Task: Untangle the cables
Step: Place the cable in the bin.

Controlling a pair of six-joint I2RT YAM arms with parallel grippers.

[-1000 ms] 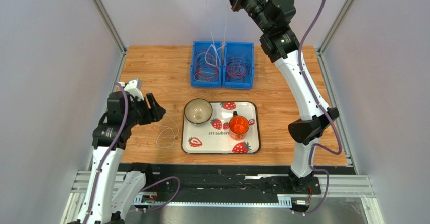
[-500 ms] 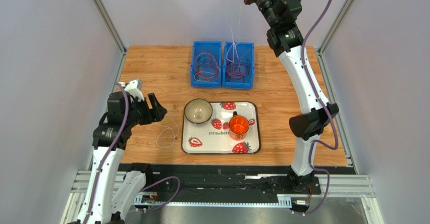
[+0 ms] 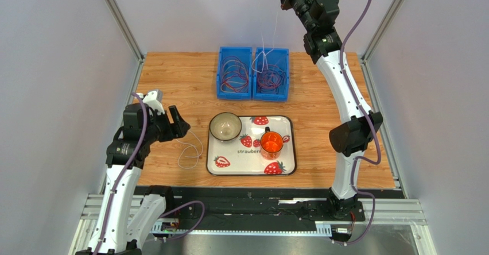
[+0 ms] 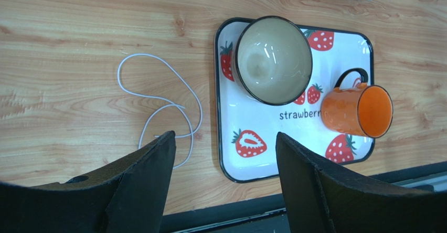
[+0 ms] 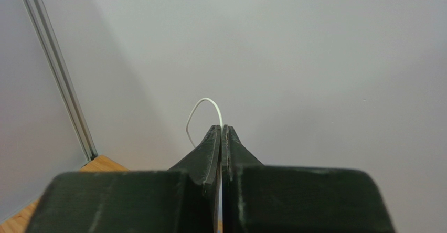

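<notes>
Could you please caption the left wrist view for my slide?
Open left gripper near a loose white cable lying beside the strawberry tray with bowl and orange mug.

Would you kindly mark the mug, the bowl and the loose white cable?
mug [image 4: 338,112], left wrist view, side.
bowl [image 4: 273,60], left wrist view, inside.
loose white cable [image 4: 140,55], left wrist view, upper loop.

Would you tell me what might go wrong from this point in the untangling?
The lifted white cable is pinched only at the very tips of the right fingers, so it might slip free. Its lower part hangs down over the tangled cables in the right blue bin. If it is snagged there, pulling upward could drag them out or shift the bin.
</notes>
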